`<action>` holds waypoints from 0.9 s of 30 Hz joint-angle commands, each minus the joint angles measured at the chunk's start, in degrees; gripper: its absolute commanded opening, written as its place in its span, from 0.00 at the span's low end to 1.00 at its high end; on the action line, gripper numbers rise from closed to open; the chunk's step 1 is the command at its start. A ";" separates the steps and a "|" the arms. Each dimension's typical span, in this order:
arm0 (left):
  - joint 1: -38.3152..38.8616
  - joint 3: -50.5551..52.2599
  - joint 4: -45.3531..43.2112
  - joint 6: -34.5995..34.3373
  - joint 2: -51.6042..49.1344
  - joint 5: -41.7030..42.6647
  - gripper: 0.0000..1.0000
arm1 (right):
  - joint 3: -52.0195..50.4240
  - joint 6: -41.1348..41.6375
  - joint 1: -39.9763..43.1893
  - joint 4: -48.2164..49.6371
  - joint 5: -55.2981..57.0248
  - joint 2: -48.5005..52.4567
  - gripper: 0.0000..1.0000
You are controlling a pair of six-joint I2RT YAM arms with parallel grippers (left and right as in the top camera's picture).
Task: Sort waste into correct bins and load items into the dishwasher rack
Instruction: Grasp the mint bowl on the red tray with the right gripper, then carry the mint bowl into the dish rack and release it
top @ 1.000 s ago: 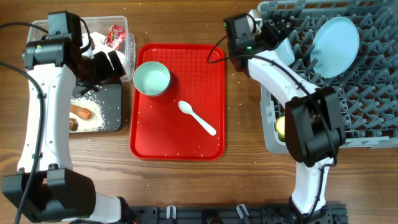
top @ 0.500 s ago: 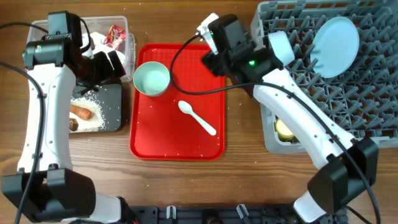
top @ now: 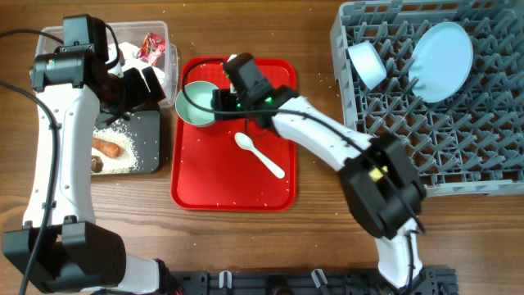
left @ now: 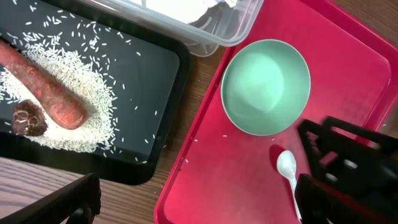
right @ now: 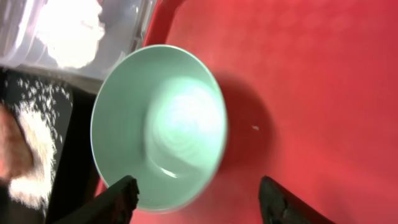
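The mint-green bowl (top: 195,104) stands upright at the back left of the red tray (top: 233,184), with the white spoon (top: 260,154) beside it. My right gripper (right: 202,199) is open and empty, its fingers either side of the bowl's (right: 155,124) near rim. My left gripper (left: 199,208) is open and empty above the edge between the black tray (top: 151,131) and the red tray. The black tray holds the carrot piece (top: 106,147), the brown lump (top: 97,164) and rice (top: 127,135). The clear tub (top: 164,33) holds the red wrapper (top: 152,45) and tissue (right: 68,31).
The grey dishwasher rack (top: 458,139) at the right holds the pale-blue plate (top: 442,49) on edge and the light-blue bowl (top: 367,64). My right arm crosses the rack's front left corner, where the yellow cup is partly hidden. A few rice grains lie on the red tray.
My right gripper has swung left from the rack's back left corner to the mint-green bowl on the red tray. The left arm has not moved.
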State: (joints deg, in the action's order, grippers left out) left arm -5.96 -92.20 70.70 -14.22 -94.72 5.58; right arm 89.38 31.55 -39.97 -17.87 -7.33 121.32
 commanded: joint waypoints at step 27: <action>-0.11 0.04 0.02 0.07 -0.22 -0.33 1.00 | 0.02 -4.28 12.07 -42.40 53.16 -39.19 0.04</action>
State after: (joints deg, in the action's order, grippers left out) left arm -5.96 -92.20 70.70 -14.22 -94.72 5.61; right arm 89.76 28.16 -30.61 -51.79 18.17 88.36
